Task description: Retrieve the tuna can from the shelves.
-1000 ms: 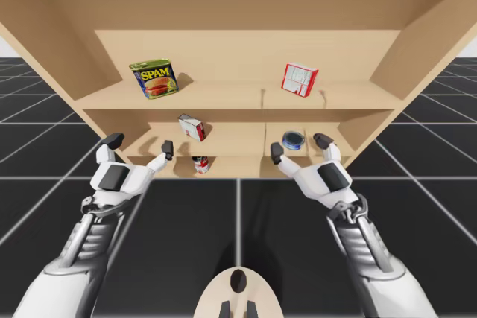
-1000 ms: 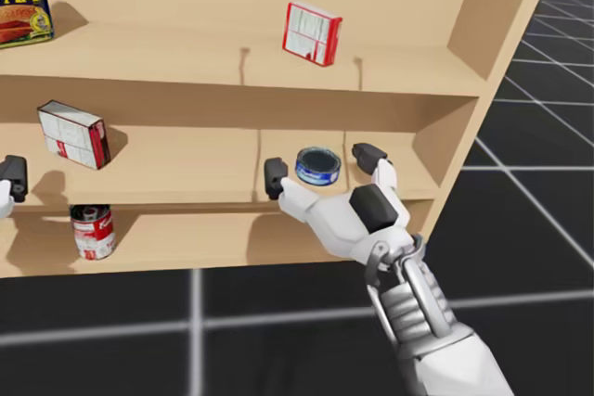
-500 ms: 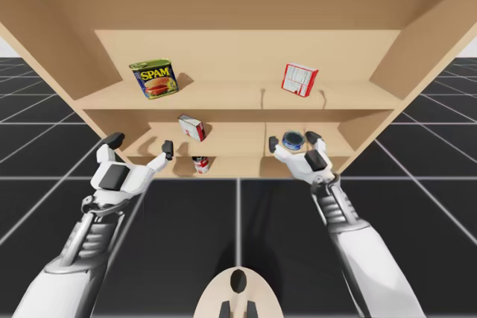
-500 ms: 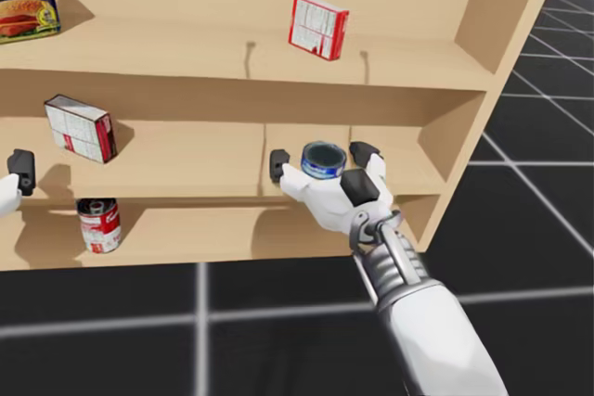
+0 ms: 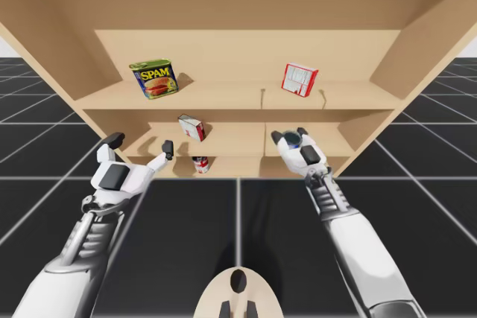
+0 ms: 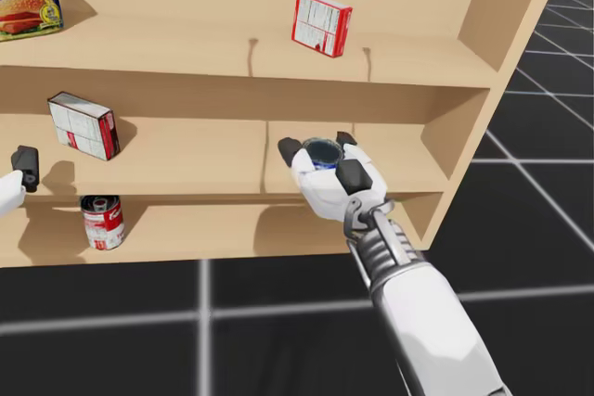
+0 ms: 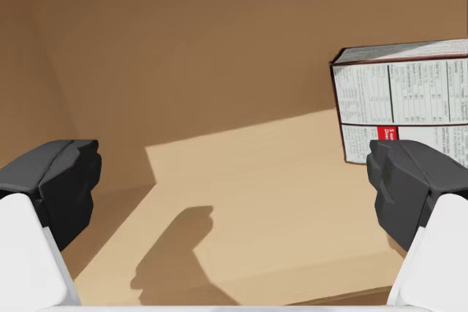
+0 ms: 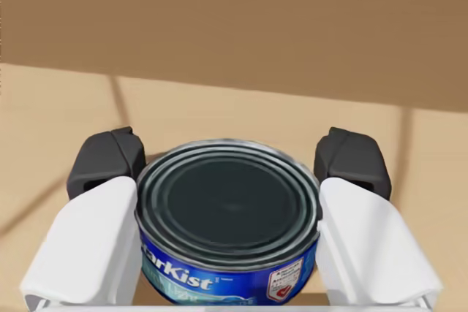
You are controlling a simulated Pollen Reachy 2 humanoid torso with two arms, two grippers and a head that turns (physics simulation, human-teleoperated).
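the tuna can (image 8: 228, 224), a low round blue can with a dark ringed lid, sits on the middle shelf (image 5: 231, 138) of the wooden shelves (image 5: 246, 96), in the right part. my right gripper (image 8: 228, 166) reaches into that part and clamps the can. in the right wrist view its white pads (image 8: 99, 235) press the can's wall from both sides and the dark fingertips stand just past the lid's rim. whether the can's base touches the board i cannot tell.

my left gripper (image 7: 234, 180) hangs in front of the left part of the same shelf with its fingers spread wide and nothing between them. ahead of it, close to one fingertip, stands a white-and-red box (image 7: 402, 100), tilted on the board.

on the top shelf a blue rectangular can (image 5: 154, 80) stands at the left and a red-and-white box (image 5: 299, 79) leans at the right, the two well apart. on the bottom shelf a red-and-white round can (image 5: 200, 164) stands upright, below the tilted box.
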